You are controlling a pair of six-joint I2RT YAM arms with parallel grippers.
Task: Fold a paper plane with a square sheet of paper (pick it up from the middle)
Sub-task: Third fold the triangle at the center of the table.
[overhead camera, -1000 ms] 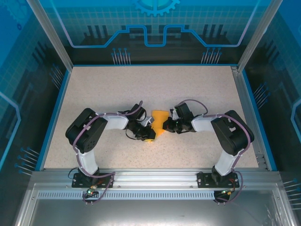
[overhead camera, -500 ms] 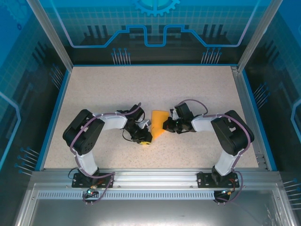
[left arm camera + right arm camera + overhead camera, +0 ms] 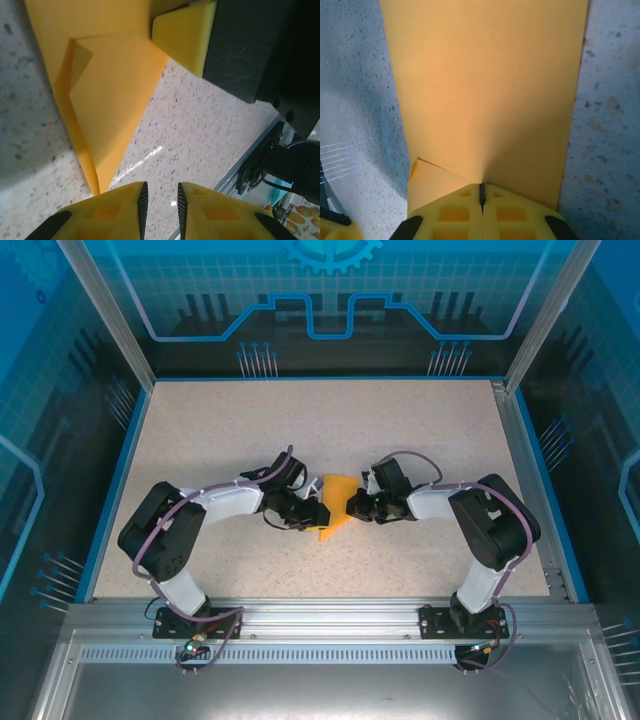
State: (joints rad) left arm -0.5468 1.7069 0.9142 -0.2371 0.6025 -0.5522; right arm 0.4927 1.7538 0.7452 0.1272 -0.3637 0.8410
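Note:
The orange sheet of paper (image 3: 338,490) lies folded at the middle of the table between both grippers. My right gripper (image 3: 352,506) is at its right edge. In the right wrist view the jaws (image 3: 481,190) are shut on the paper (image 3: 485,90), which fans out flat ahead of them with a small flap at the left. My left gripper (image 3: 318,515) sits at the paper's lower left corner. In the left wrist view its jaws (image 3: 161,192) are slightly open with bare table between them, and the paper (image 3: 110,90) shows a triangular folded flap. A right finger (image 3: 185,35) rests on the paper's far side.
The speckled table (image 3: 300,430) is bounded by blue walls and a metal rail (image 3: 320,620) at the near edge, where both arm bases are bolted. The left arm's elbow (image 3: 160,535) juts out toward the left wall.
The left arm's elbow swung out to the left and its gripper rose slightly at the paper's lower corner, jaws parting a little. The right arm stayed still.

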